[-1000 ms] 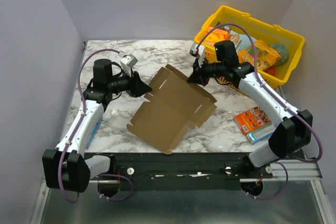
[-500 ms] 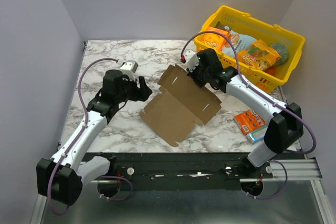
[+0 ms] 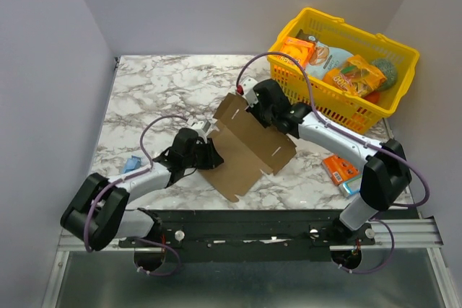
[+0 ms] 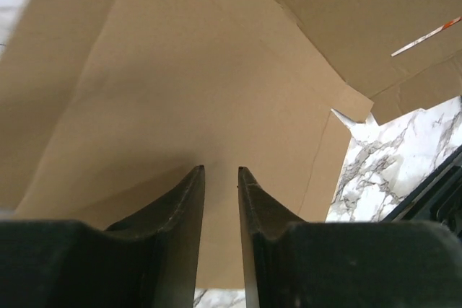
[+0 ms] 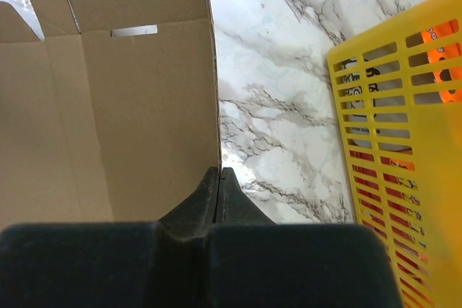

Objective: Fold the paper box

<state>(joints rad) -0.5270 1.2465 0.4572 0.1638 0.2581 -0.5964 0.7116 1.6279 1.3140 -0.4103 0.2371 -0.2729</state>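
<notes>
**Two grippers on the blank, only one hold confirmed**

Location: the paper box (image 3: 249,146) lies near the middle of the table (image 3: 159,84), partly unfolded. Its far panel is raised and its near panels lie lower. The yellow basket (image 3: 354,110) stands at the table's 2 o'clock, and a small orange snack box (image 3: 339,167) lies at 4 o'clock, apart from the blank.

Right gripper (image 3: 253,106): clenched on the blank's 12 o'clock edge. In the wrist view the fingertips meet with the thin cardboard edge running straight into them, just below a cut slot (image 5: 133,31).

Left gripper (image 3: 211,155): at the blank's 9 o'clock side. Its fingers (image 4: 180,207) stand slightly apart over a brown panel with nothing visibly between them. Whether the tips touch the cardboard cannot be told.

Assessment: the step in hand appears to be raising a side panel along its score, with the right hold doing the folding.

Recommendations:
- Keep the right clamp firm and steady. If it lets go, the blank is likely to skid on the smooth marble.
- Bring the left fingertips close to the score line, not the panel's middle. Board this thin will probably bow or crease off-line.
- Push the far panel toward the near panels.
- Keep the tabs and slot free of the fingers so they stay usable for locking.
- Keep the work away from the basket wall.
</notes>
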